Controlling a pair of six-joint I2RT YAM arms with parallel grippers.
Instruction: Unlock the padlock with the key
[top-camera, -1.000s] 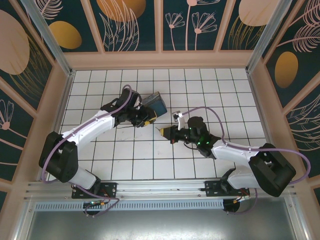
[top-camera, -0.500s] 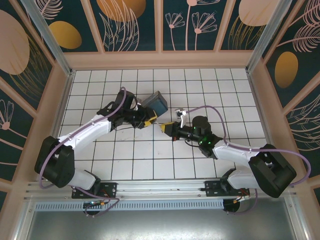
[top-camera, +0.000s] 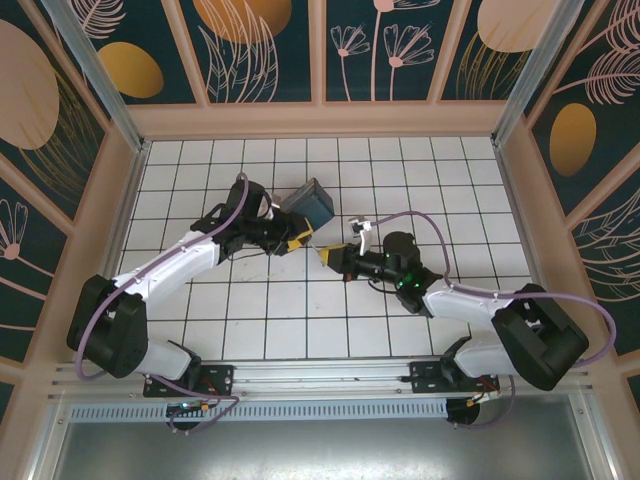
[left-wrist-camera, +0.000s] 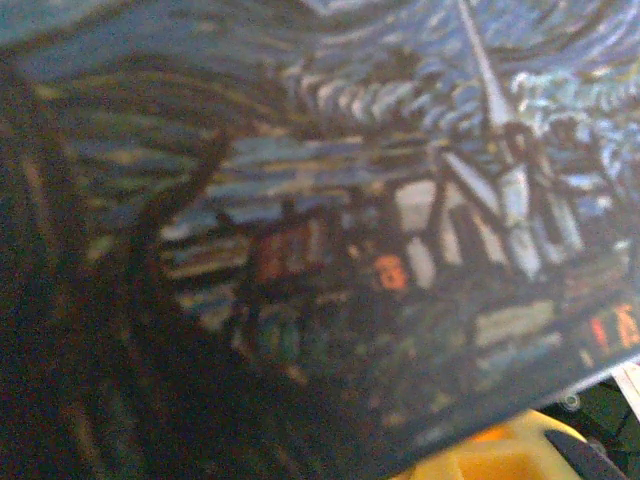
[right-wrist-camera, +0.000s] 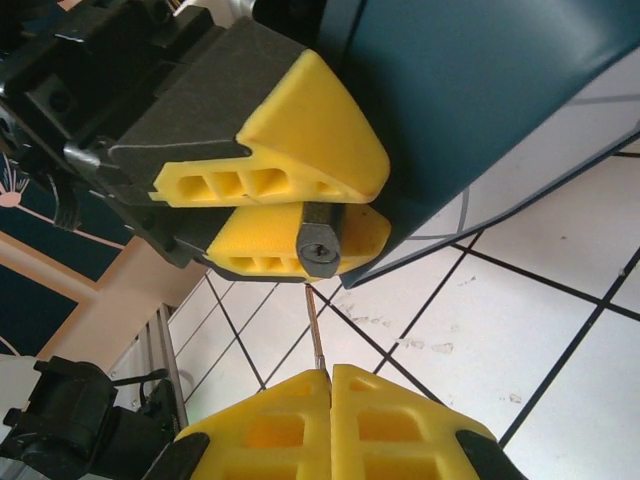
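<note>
The padlock (right-wrist-camera: 320, 246), small and dark, is clamped between the yellow fingers of my left gripper (right-wrist-camera: 350, 200), its keyhole face turned toward the right wrist camera. My right gripper (right-wrist-camera: 330, 372) is shut on the key (right-wrist-camera: 314, 330). The thin blade points up at the padlock, and its tip sits just below the keyhole face, slightly to its left. In the top view the left gripper (top-camera: 297, 238) and right gripper (top-camera: 328, 257) meet nose to nose near the middle of the tiled floor.
The blue starry-night box (top-camera: 308, 203) sits tilted right against the left gripper; its painted side (left-wrist-camera: 330, 200) is close before the left wrist camera and its teal side (right-wrist-camera: 480, 100) rises behind the padlock. White tiled floor (top-camera: 440, 190) lies around, with wooden walls (top-camera: 320, 120) beyond.
The right gripper has barely moved and still holds the key close to the left gripper. The left gripper and the blue box stayed in about the same place.
</note>
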